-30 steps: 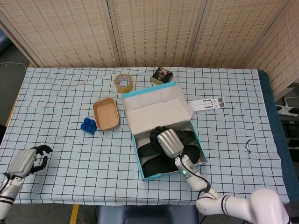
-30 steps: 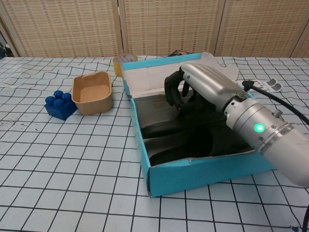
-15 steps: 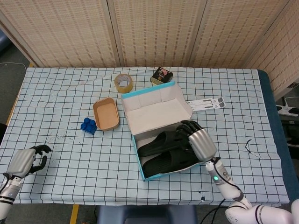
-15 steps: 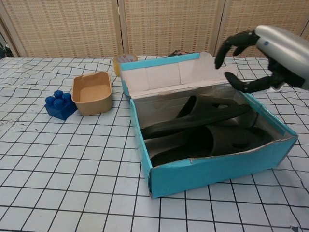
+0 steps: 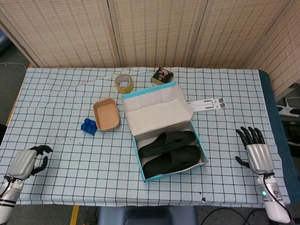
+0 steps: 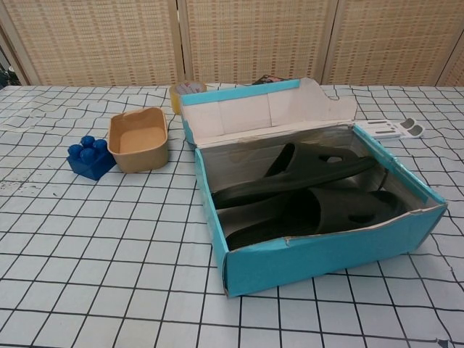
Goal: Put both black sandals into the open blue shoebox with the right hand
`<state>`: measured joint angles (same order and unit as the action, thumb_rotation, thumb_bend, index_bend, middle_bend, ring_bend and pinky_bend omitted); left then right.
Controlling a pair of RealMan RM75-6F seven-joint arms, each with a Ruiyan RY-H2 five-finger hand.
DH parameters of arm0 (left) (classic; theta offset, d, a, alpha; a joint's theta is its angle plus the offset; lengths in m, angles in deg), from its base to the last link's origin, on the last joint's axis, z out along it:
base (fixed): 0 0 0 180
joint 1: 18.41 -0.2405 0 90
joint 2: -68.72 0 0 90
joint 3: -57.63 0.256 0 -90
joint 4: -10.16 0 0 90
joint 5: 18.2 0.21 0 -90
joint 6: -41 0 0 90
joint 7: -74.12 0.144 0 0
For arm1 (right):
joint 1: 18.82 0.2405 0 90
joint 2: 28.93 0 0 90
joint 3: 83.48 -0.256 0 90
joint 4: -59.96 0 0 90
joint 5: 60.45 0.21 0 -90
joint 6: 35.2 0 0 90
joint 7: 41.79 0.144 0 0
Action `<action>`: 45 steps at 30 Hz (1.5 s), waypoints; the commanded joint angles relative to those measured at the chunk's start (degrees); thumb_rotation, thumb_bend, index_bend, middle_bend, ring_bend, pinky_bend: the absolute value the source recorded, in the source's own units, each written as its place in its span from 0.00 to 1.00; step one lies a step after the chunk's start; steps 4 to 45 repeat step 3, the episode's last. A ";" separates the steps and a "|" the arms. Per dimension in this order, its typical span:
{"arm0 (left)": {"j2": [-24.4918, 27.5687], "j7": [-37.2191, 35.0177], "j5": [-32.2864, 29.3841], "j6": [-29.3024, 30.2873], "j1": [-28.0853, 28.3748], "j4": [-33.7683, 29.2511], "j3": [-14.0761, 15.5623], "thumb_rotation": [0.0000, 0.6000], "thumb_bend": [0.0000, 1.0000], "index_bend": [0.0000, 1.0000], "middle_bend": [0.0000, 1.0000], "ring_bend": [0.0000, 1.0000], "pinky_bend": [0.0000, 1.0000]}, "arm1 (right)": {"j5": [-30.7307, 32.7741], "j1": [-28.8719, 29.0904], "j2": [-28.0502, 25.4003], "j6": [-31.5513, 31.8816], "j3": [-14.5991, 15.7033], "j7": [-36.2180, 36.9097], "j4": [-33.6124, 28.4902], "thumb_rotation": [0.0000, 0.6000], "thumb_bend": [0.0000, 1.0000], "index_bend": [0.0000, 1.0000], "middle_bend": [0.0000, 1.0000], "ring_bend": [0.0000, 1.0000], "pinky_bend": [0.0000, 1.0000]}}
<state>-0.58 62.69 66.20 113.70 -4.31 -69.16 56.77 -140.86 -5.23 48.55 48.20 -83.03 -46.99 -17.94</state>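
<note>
Inside the blue shoebox [image 5: 169, 151] both black sandals [image 5: 169, 150] lie side by side, one leaning a little on the other in the chest view. The right robot hand [image 5: 255, 152] sits well to the right of the shoebox, near the desk [image 5: 61, 112] edge, fingers spread and holding nothing. A second ago it was down in the shoebox over the sandals; half a second ago it was lifting off beside the shoebox's right wall; now it is clear and gone from the chest view. That reads as the task finished: nothing is left outside to collect. The left robot hand [image 5: 26, 161] rests far to the left of the shoebox, fingers curled in on nothing, unchanged across the frames. The shoebox itself has hardly moved.
</note>
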 commanded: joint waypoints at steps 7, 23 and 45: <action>-0.04 -0.03 0.10 -0.20 0.14 -0.07 0.02 1.00 0.58 0.38 0.40 0.42 0.55 | -1.88 -1.38 0.50 1.91 -0.46 0.47 0.35 1.00 0.08 0.12 0.06 0.00 0.01; -0.04 -0.03 0.10 -0.20 0.14 -0.07 0.02 1.00 0.58 0.38 0.40 0.42 0.55 | -1.88 -1.38 0.50 1.91 -0.46 0.47 0.35 1.00 0.08 0.12 0.06 0.00 0.01; -0.04 -0.03 0.10 -0.20 0.14 -0.07 0.02 1.00 0.58 0.38 0.40 0.42 0.55 | -1.88 -1.38 0.50 1.91 -0.46 0.47 0.35 1.00 0.08 0.12 0.06 0.00 0.01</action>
